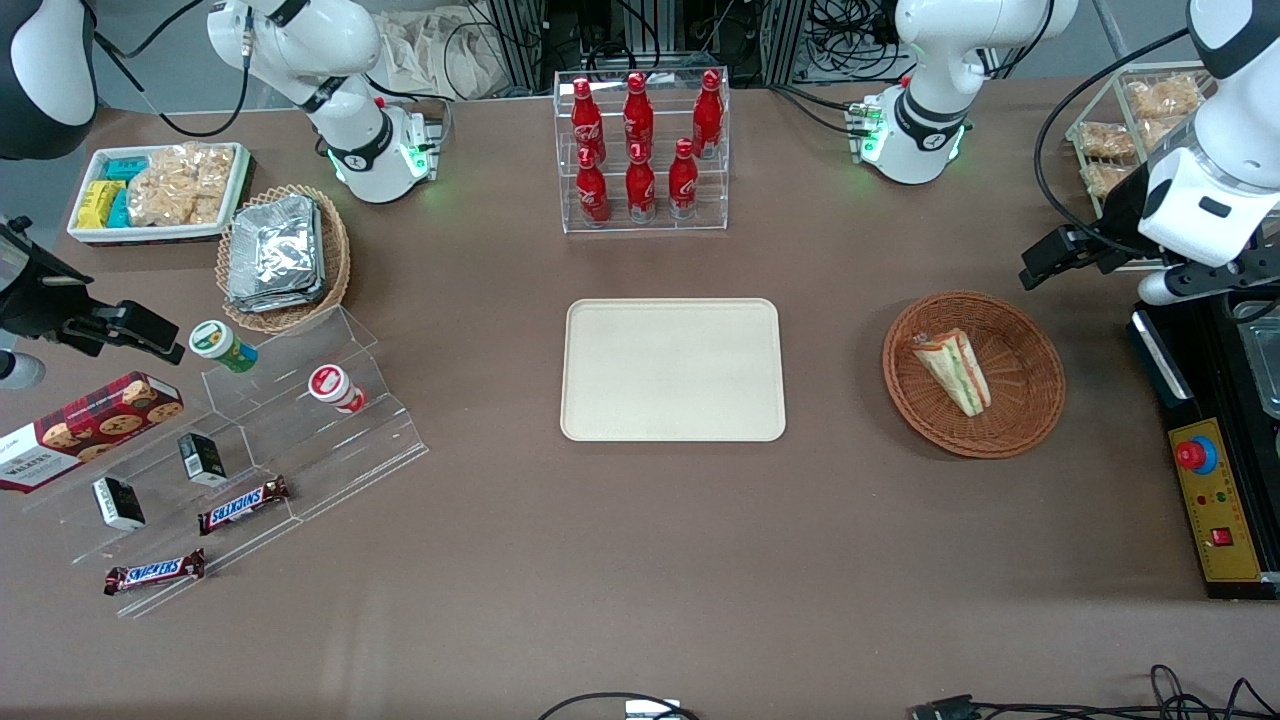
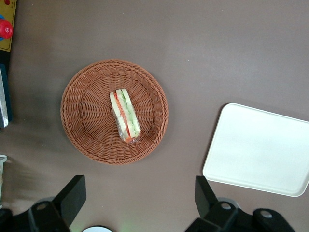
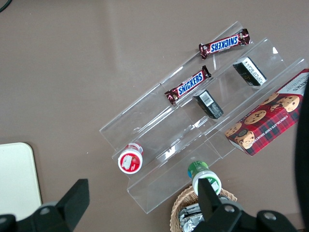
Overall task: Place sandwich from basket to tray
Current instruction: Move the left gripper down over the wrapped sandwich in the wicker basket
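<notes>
Brown cloth covers the whole table (image 1: 640,560), and most of the strip nearest the front camera lies bare. Toward the parked arm's end stands a clear stepped rack (image 1: 290,440) with Snickers bars (image 1: 243,504), small dark boxes and two little pots; a cookie box (image 1: 85,428) lies beside it, and an oval basket of foil packets (image 1: 283,256) sits farther from the camera. At the middle a clear stand of red bottles (image 1: 640,150) rises, well apart from the tray (image 1: 672,369), which lies flat with open cloth on every side. Toward the working arm's end is the basket (image 1: 1030,410), separated from the tray by a plain stretch of table. The sandwich (image 1: 955,370) rests in it, wedge lying flat, its striped edge showing. The gripper (image 2: 140,203) hangs high above the table near the basket's edge, fingers spread wide with nothing between them; in the front view it is mostly lost among the arm's dark parts. A black and yellow control box (image 1: 1210,500) is cut off by the frame.
</notes>
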`<state>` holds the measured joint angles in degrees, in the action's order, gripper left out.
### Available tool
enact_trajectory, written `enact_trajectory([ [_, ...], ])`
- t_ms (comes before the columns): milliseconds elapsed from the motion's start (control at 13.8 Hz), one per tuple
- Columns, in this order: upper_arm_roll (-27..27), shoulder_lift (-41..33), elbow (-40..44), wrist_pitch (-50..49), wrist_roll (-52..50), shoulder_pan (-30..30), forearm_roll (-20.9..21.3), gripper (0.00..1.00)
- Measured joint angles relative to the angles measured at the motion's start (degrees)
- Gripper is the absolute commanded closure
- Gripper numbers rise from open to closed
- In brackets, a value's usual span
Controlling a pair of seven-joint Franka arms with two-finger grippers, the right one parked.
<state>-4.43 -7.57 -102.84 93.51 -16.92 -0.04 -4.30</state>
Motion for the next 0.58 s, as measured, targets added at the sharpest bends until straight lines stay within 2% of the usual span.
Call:
enact_trajectory([
  [578, 0.1, 0.5, -1.1, -4.0, -0.3, 0.0, 0.0, 0.00],
])
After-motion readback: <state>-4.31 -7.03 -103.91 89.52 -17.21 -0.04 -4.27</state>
